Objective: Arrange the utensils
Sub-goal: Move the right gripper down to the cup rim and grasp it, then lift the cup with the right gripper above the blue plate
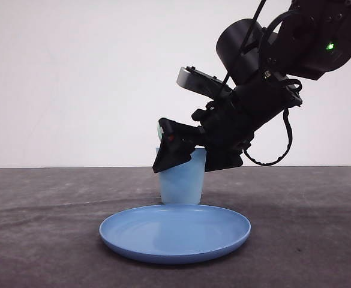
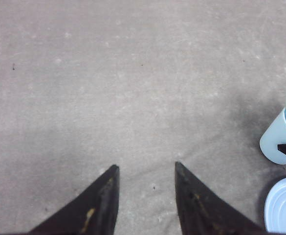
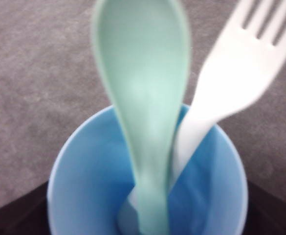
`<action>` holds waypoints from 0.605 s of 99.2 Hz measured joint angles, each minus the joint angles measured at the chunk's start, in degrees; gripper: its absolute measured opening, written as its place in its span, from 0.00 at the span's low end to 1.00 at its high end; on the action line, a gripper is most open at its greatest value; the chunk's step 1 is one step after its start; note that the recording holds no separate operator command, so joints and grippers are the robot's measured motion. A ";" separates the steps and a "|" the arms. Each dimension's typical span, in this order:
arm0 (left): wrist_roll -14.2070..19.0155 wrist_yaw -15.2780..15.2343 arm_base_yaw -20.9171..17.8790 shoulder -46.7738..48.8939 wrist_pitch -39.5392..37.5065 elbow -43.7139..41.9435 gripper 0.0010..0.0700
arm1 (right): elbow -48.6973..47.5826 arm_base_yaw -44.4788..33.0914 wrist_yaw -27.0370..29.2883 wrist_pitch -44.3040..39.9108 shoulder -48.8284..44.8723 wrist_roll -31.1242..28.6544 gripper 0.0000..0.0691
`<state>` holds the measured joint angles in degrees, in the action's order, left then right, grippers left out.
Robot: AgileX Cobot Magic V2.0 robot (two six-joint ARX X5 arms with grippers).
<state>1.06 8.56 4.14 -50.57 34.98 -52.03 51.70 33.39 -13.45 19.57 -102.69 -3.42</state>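
We see the right gripper (image 1: 174, 150) reaching down over the light blue cup (image 1: 182, 177), its dark fingers hanging right at the cup's rim. We cannot tell from the front or from the wrist whether those fingers are spread or closed, since in the wrist view only dark corners of them show on either side of the cup (image 3: 147, 196).

Just ahead of the right fingers, the mint-green spoon (image 3: 143, 103) stands handle-down inside the cup, its oval bowl up above the rim. The white fork (image 3: 231, 78) stands in the same cup just beside the spoon, tines up and leaning away from it; their handles meet near the cup's bottom.

The left gripper (image 2: 147, 196) hovers over bare grey table (image 2: 133, 88), its two fingers set apart with nothing between them. The cup (image 2: 279, 142) and the edge of the blue plate (image 2: 284, 205) lie off to one side of those fingers. From the front, the plate (image 1: 175, 233) sits just before the cup.
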 joint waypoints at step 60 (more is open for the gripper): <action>-0.02 0.00 0.00 0.00 -0.02 0.00 0.27 | 0.00 0.09 0.57 -11.78 15.43 0.11 0.69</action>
<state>1.04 8.56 4.14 -50.57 34.96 -52.03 51.70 33.47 -12.88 7.79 -87.26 -3.31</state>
